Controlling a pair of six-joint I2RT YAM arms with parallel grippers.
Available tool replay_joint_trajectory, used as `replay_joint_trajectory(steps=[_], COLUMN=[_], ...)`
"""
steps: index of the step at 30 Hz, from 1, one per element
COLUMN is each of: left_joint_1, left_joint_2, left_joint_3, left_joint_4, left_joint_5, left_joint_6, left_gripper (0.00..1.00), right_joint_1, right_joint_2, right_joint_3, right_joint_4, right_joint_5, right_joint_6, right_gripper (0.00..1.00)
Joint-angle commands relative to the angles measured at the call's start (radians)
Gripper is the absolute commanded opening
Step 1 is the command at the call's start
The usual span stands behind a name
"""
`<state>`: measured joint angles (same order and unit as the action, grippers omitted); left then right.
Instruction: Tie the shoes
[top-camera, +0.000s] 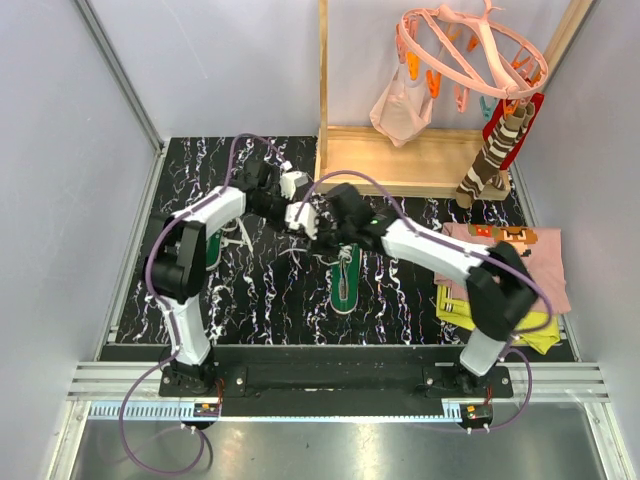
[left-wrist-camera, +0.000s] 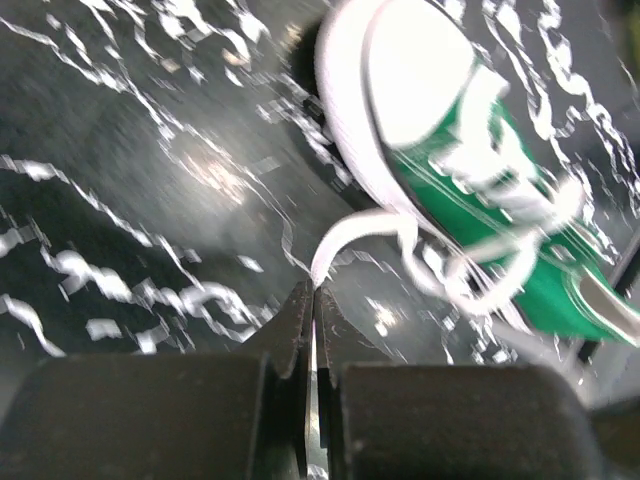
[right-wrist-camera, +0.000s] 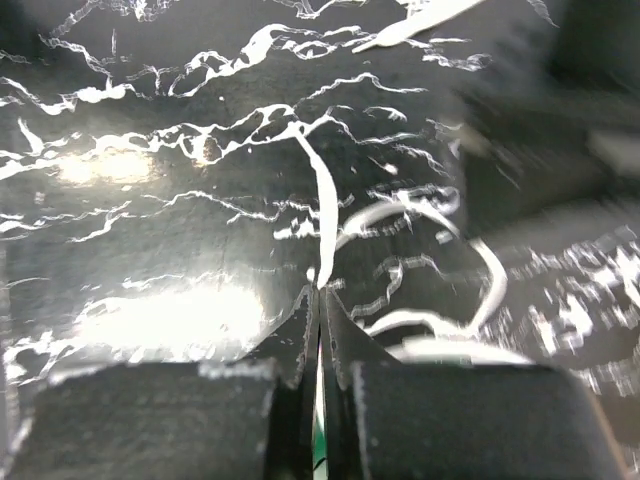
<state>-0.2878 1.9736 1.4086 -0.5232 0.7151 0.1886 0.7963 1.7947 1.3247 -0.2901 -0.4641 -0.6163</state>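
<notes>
A green sneaker (top-camera: 345, 280) with a white sole lies on the black marbled mat, just below where the two arms meet. In the left wrist view it (left-wrist-camera: 480, 150) lies at the upper right, white toe cap toward the top. My left gripper (left-wrist-camera: 314, 288) is shut on a white lace (left-wrist-camera: 350, 230) that runs from this shoe; it shows in the top view (top-camera: 297, 186). My right gripper (right-wrist-camera: 320, 290) is shut on another white lace strand (right-wrist-camera: 322, 200), with a lace loop (right-wrist-camera: 470, 250) to its right; it shows in the top view (top-camera: 303, 220). A second green shoe (top-camera: 218, 246) is mostly hidden behind the left arm.
A wooden rack (top-camera: 400, 160) stands at the back right with a pink clip hanger (top-camera: 470, 50), a pale bag (top-camera: 403, 110) and a striped sock (top-camera: 495, 150). Folded pink and yellow cloths (top-camera: 520, 265) lie at the right. Grey walls enclose the mat.
</notes>
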Motion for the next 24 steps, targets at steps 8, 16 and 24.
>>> replay_joint_trajectory(steps=[8, 16, 24], left_joint_1=[-0.040, -0.122, -0.145], left_joint_2=[-0.332, -0.463, -0.475], left_joint_3=[-0.333, -0.465, -0.511], left_joint_4=[-0.043, -0.107, -0.121], left_joint_5=[0.017, -0.049, -0.166], left_joint_6=[0.150, 0.192, 0.252], left_gripper=[0.00, 0.00, 0.00], right_joint_1=[-0.080, -0.181, -0.197], right_joint_2=[-0.369, -0.475, -0.500], right_joint_3=[-0.292, -0.370, -0.429], right_joint_4=[-0.058, -0.104, -0.124], right_joint_5=[0.070, 0.032, -0.024], right_joint_6=[0.289, 0.412, 0.461], right_gripper=[0.00, 0.00, 0.00])
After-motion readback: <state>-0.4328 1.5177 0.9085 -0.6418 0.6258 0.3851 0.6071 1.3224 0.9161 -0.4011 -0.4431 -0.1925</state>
